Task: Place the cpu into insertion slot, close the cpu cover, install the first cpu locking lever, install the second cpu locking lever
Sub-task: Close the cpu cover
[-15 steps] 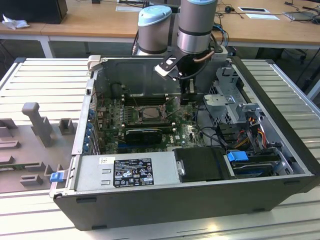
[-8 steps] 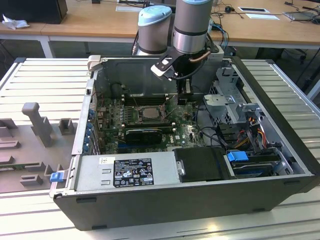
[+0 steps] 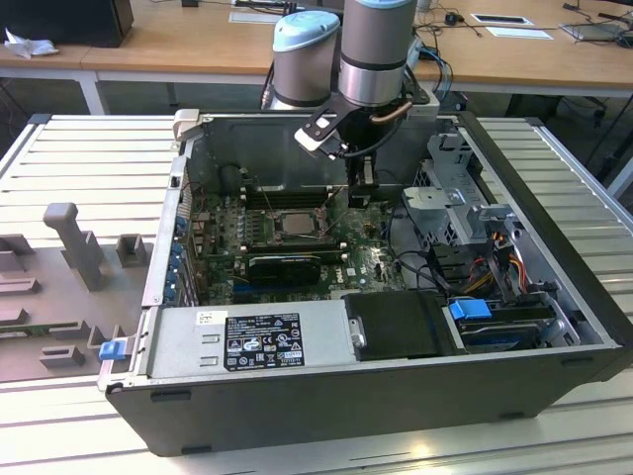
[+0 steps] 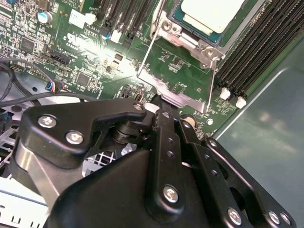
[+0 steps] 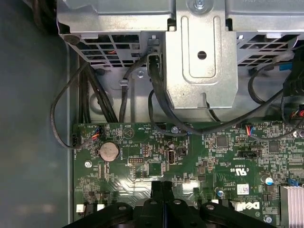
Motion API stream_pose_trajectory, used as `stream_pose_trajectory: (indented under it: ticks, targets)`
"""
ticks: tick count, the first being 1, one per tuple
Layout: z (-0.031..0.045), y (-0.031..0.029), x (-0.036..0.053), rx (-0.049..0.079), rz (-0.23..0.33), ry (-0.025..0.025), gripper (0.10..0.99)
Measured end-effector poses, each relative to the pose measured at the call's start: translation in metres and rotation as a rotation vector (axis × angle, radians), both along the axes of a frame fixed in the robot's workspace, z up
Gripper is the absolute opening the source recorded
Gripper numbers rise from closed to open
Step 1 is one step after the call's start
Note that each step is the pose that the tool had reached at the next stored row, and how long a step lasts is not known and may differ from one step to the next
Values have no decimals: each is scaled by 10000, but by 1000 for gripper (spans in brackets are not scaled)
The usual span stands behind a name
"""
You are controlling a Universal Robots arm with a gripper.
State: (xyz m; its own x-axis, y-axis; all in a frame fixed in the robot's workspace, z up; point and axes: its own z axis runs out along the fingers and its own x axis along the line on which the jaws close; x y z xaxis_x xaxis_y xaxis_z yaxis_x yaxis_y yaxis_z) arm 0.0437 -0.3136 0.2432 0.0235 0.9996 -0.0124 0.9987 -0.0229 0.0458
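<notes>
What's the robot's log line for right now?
cpu: in insertion slot | cpu cover: open | end effector: shut, at cover's free edge

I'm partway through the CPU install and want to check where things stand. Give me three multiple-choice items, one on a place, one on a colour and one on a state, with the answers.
1. Where does the small flat square pale silver cpu lie?
A. In the square silver-framed insertion slot
B. On the ribbed grey table
C. On the long black memory slots

2. What colour is the flat motherboard?
A. Red
B. Green
C. White

3. How does the thin shiny square metal cpu cover stand?
A. Shut flat over the cpu
B. Taken out of the case
C. Open, off the cpu, with the black gripper at its free edge

Answers:
1 A: the second wrist view shows the chip seated inside the metal surround.
2 B: the board is green in both wrist views.
3 C: green board shows through the frame's open middle, beside the uncovered chip.
</notes>
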Motion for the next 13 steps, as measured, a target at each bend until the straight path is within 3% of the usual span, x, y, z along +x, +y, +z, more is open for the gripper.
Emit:
stream_pose_trajectory:
  ticks: [13]
  targets:
    - [0, 0, -54, 0, 1, 1, 106]
